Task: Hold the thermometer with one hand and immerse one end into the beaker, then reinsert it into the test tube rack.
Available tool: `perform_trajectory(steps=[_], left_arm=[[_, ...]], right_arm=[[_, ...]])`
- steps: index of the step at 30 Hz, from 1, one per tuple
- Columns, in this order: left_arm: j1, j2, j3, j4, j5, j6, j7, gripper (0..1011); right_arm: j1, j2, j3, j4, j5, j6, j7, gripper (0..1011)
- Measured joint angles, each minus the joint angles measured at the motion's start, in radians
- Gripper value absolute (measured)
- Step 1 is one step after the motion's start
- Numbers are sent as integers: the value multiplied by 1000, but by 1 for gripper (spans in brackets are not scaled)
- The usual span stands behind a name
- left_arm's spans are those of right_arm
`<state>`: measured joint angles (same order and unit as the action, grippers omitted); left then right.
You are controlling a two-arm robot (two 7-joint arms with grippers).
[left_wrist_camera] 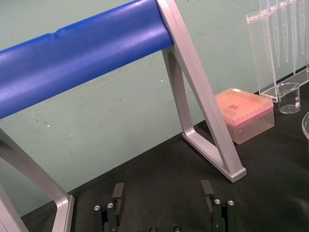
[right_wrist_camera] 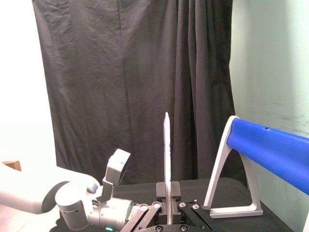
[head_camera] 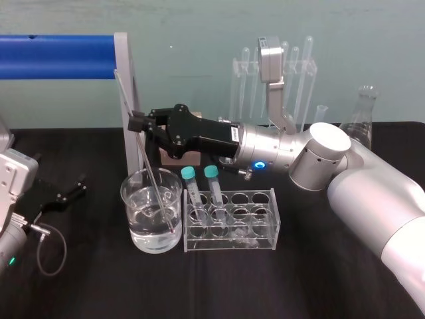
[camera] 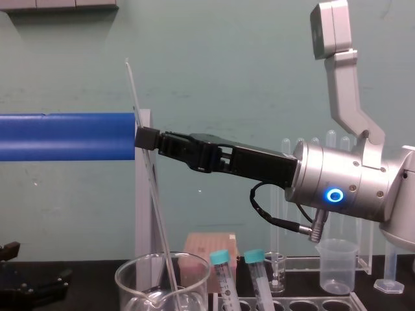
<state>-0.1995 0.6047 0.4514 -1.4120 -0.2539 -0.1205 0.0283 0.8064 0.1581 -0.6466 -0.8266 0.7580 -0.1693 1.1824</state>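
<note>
My right gripper (head_camera: 137, 123) is shut on the thermometer (head_camera: 151, 166), a long thin clear glass rod, gripping it in its upper part. The rod leans, its top toward the silver frame, and its lower end sits in the water inside the large clear beaker (head_camera: 135, 205). The chest view shows the same grip (camera: 145, 137) on the thermometer (camera: 155, 194) above the beaker's rim (camera: 133, 271). In the right wrist view the thermometer (right_wrist_camera: 167, 150) rises from between the fingers (right_wrist_camera: 161, 189). The test tube rack (head_camera: 267, 229) stands just right of the beaker with two teal-capped tubes (head_camera: 191, 193). My left gripper (left_wrist_camera: 162, 191) rests open at the table's left.
A blue bar (head_camera: 56, 56) on a silver frame (head_camera: 125, 80) spans the back left, close behind the thermometer's top. A clear pipette stand (head_camera: 279, 73), a flask (head_camera: 362, 116), a pink tip box (left_wrist_camera: 246, 116) and a small plastic beaker (camera: 337, 265) stand at the back.
</note>
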Motion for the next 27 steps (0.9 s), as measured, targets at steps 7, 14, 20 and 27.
perform_trajectory(steps=[7, 14, 20, 27], left_arm=[[0, 0, 0, 0, 0, 0, 0, 1008], [0, 0, 0, 0, 0, 0, 0, 1008], [0, 0, 0, 0, 0, 0, 0, 1008], [0, 0, 0, 0, 0, 0, 0, 1008]], right_arm=[[-3, 4, -1, -8, 0, 0, -10, 54], [-8, 6, -1, -14, 1, -1, -16, 54], [-9, 7, -1, -16, 2, -1, -17, 54], [-11, 6, -2, -14, 3, -2, -18, 54]])
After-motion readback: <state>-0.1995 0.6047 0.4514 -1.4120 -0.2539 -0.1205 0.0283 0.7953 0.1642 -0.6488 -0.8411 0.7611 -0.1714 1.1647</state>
